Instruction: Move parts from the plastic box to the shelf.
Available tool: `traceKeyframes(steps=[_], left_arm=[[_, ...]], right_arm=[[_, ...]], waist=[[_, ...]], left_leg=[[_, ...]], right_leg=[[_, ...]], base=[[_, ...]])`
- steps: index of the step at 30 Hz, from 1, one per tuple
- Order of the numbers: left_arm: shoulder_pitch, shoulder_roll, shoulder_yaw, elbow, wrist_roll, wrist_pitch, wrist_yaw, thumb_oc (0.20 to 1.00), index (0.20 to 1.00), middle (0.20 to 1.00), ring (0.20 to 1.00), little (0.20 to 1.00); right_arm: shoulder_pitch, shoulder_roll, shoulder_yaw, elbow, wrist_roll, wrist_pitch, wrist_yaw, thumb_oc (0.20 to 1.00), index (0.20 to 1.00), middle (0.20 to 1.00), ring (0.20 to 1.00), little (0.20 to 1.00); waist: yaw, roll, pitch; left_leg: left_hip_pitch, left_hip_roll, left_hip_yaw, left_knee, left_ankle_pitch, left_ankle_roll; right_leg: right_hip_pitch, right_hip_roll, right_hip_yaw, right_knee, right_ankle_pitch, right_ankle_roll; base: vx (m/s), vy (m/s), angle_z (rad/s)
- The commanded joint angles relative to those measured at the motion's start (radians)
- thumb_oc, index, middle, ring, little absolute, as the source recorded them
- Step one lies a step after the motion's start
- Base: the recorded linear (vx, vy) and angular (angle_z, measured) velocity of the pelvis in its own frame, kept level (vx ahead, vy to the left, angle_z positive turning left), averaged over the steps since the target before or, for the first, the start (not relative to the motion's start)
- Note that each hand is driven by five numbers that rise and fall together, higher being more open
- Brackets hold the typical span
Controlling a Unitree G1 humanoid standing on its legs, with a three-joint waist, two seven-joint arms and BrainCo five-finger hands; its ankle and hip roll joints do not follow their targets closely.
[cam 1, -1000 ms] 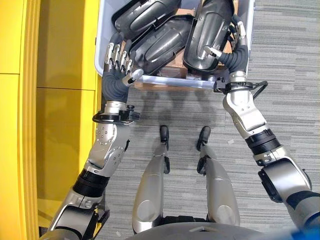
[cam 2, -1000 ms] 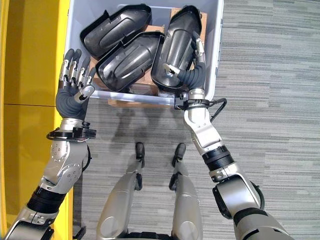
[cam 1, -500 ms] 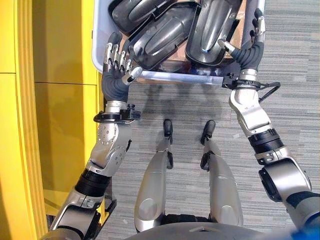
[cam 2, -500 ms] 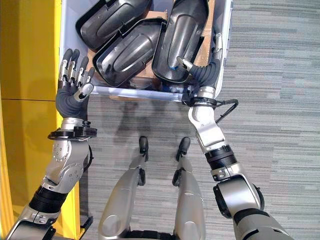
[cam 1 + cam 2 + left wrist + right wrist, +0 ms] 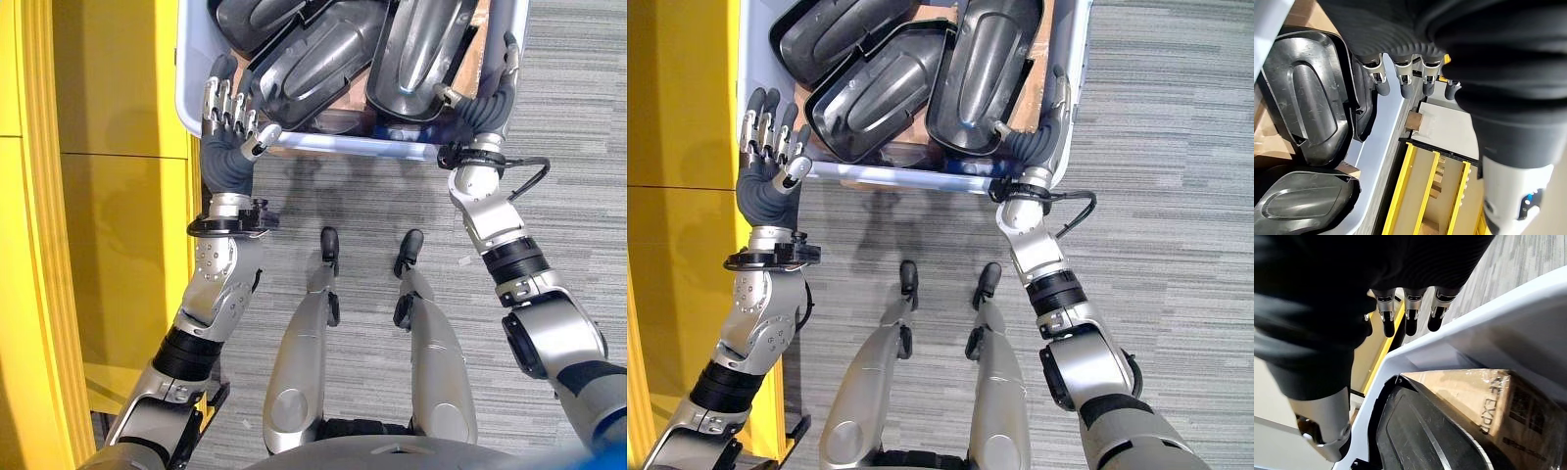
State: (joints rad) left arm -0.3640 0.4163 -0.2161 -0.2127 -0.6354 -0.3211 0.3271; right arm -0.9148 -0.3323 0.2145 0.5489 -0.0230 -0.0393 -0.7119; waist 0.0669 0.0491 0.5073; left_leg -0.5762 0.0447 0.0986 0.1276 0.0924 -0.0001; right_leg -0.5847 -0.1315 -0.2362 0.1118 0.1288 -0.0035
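Parts fill the plastic box [image 5: 1076, 69]: we see three black moulded shells lying hollow side up on a cardboard carton [image 5: 1484, 406] at the bottom. The right-hand part [image 5: 982, 69] is the longest; its long axis runs almost straight away from us, tilted a little so its far end leans toward our right, and its rounded near end sits just beside the box's near wall. The middle part [image 5: 877, 93] lies on a diagonal, its near end toward our left and its far end toward the right, where it touches or overlaps the right-hand part. The far-left part [image 5: 828, 29] lies on a similar diagonal behind it, partly overlapped by the middle one.

Our left hand [image 5: 769, 166] is at the near left corner of the box, fingers over its inside, straight and spread upward with the thumb apart; it holds nothing. In the left wrist view its fingers [image 5: 1404, 83] stand over the box's pale rim beside the middle part.

Our right hand [image 5: 1043, 137] is at the near right corner, inside the box against the right wall, fingers extended along that wall and thumb [image 5: 1004, 128] reaching toward the right-hand part's near end. We cannot tell whether it touches the part.

A yellow shelf [image 5: 108, 196] stands along our left, just beside the box.
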Motion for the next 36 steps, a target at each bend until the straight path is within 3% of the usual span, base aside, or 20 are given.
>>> traceKeyframes(steps=[1,36], left_arm=[[0.031,0.028,0.002,-0.106,0.031,-0.074,-0.007,1.0,1.0,1.0,1.0,1.0],[0.027,0.06,-0.045,-0.111,-0.024,-0.092,-0.027,1.0,1.0,1.0,1.0,1.0]], right_arm=[[-0.043,-0.013,0.018,-0.016,0.012,-0.024,-0.031,1.0,1.0,1.0,1.0,1.0],[-0.388,-0.019,0.213,0.663,0.282,-0.035,0.077,1.0,1.0,1.0,1.0,1.0]], waist=[[0.006,-0.01,-0.051],[0.055,0.02,-0.016]], left_leg=[[-0.035,0.005,-0.029,0.061,-0.055,-0.024],[-0.097,-0.011,-0.042,0.082,-0.054,-0.021]], right_leg=[[0.063,-0.114,0.08,0.061,-0.073,0.133],[0.001,-0.119,0.075,0.092,-0.079,0.133]], base=[[0.0,0.0,0.0],[0.0,0.0,0.0]])
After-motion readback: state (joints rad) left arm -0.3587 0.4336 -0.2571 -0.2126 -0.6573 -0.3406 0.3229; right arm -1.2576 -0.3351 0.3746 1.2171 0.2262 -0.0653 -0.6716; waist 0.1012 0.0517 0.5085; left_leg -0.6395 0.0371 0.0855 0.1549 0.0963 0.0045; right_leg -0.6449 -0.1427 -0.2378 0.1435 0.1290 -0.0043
